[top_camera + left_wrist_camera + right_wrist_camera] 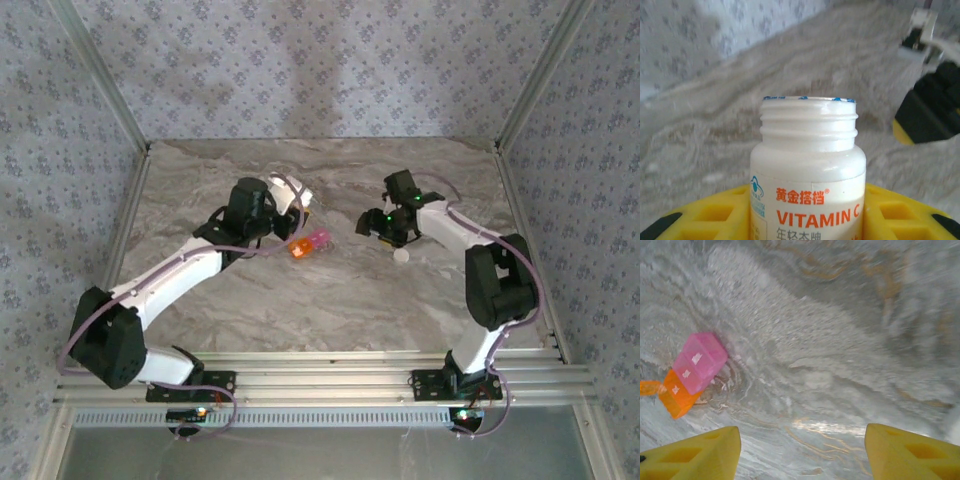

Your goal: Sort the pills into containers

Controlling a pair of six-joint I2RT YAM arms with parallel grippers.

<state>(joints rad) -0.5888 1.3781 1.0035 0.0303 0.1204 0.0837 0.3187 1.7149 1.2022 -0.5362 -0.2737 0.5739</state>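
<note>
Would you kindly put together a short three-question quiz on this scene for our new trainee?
1. True or false: the bottle gripped by the left end effector has its cap on.
2. Which colours are the containers? A) orange and pink B) blue and green C) all white
3. Fill in: the right end effector holds ____.
Key: 1 false; 2 A; 3 nothing.

One container strip lying, showing one orange, two pink compartments. One white bottle showing. One small white round piece lying.
</note>
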